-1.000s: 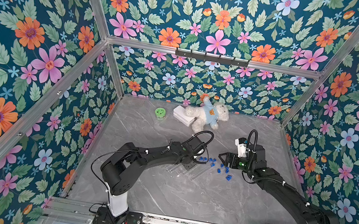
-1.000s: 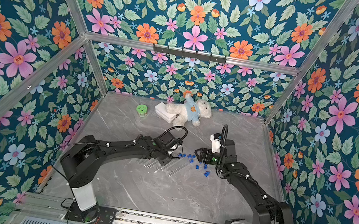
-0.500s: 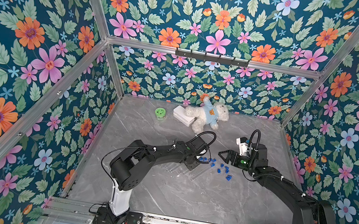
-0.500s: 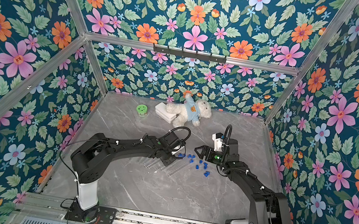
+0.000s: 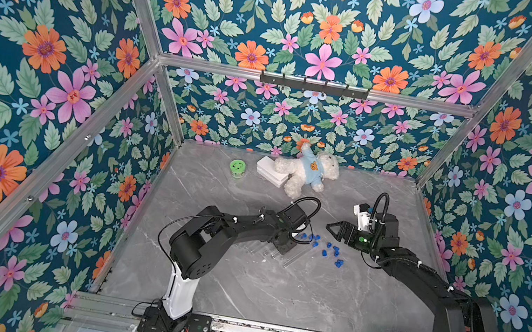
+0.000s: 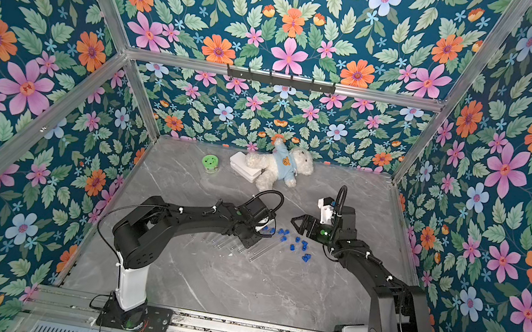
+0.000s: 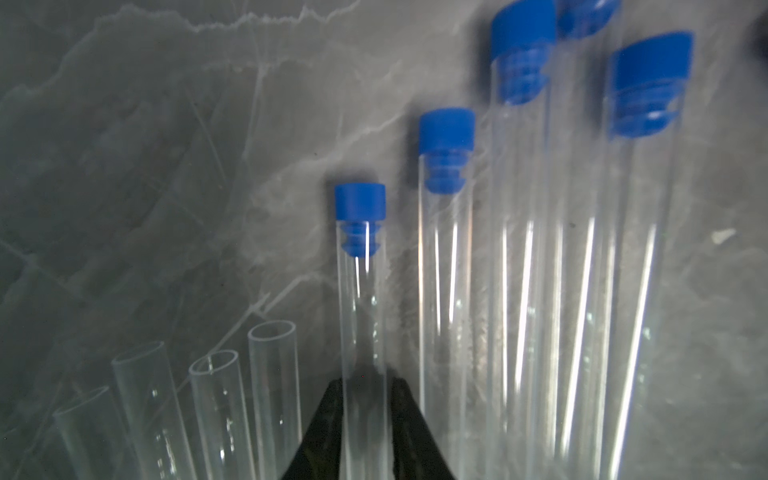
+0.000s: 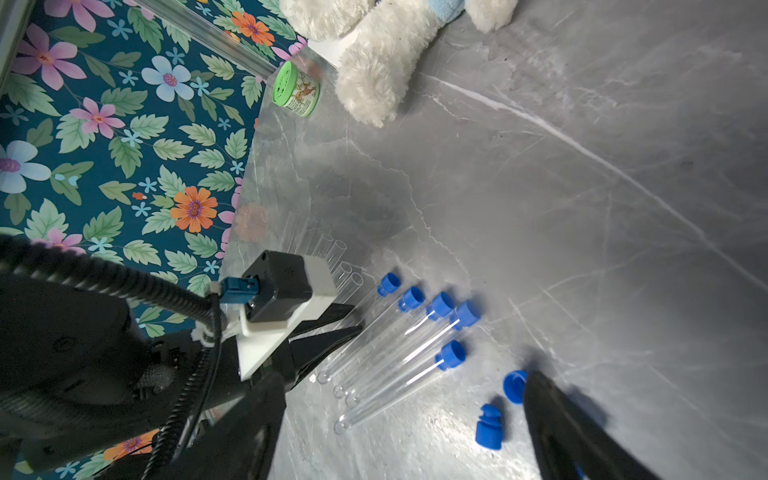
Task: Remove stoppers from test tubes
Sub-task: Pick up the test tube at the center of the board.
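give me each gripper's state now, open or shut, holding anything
left gripper: still closing around a thin clear test tube with its blue ribbed plastic stopper in place, not holding it yet.
right gripper: open, holding nothing.

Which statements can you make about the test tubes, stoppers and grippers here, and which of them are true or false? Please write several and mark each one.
1. The left gripper is closing around a stoppered test tube. True.
2. The right gripper holds a stopper. False: its jaws stand open and empty.
3. Every tube is stoppered. False: at least four open tubes lie beside the stoppered ones.
4. Loose stoppers lie on the marble table. True.
5. The green-lidded jar stands among the tubes. False: it stands far back, near the teddy bear.
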Tool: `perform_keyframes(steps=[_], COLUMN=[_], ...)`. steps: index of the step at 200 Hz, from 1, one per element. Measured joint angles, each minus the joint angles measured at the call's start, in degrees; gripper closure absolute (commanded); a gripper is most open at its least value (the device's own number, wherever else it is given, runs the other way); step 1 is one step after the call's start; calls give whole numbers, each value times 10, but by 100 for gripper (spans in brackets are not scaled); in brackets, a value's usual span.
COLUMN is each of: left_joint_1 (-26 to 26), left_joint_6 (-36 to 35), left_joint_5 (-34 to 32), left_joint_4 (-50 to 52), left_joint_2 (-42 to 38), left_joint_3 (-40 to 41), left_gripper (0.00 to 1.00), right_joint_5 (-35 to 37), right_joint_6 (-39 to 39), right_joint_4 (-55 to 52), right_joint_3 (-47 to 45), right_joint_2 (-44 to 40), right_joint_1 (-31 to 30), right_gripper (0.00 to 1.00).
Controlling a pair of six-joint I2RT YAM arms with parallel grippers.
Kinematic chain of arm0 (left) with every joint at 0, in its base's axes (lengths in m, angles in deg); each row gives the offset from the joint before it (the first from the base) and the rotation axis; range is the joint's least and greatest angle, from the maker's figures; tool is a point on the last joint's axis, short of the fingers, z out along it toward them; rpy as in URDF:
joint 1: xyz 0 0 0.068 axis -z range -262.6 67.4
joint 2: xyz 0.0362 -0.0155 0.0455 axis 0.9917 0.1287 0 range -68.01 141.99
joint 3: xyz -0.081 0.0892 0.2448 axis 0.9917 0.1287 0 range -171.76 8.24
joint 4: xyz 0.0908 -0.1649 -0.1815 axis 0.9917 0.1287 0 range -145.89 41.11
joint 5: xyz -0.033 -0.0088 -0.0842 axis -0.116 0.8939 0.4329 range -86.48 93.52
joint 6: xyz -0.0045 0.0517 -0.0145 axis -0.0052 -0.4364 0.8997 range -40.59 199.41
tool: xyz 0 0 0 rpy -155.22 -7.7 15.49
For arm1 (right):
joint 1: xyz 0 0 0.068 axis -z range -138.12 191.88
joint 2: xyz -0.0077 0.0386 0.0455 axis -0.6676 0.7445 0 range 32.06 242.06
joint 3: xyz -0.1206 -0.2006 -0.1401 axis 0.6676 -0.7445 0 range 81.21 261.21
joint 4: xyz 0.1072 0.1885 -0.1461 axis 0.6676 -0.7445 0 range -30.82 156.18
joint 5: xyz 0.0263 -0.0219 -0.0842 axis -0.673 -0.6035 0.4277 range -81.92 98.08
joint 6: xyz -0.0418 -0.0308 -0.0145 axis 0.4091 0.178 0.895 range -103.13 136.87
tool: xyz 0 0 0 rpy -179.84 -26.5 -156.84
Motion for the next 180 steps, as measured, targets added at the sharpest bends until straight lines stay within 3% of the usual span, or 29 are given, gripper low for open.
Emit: perform_keyframes(steps=[77, 110, 180], left_joint_1=[0, 0, 0], left_joint_6=[0, -1, -11], left_joint_5=[3, 2, -9], left_joint_4=[-5, -6, -14], left_joint_2=[5, 1, -76], left_joint_3=[-3, -2, 42], left_gripper=[81, 88, 95], right_joint_5=[1, 1, 0], right_joint_6=[-6, -6, -6], right_joint_4=[0, 0, 1], right_joint_3=[-3, -3, -3], right_joint_2=[-2, -3, -6], right_joint_1=[5, 6, 6], right_gripper=[10, 9, 10])
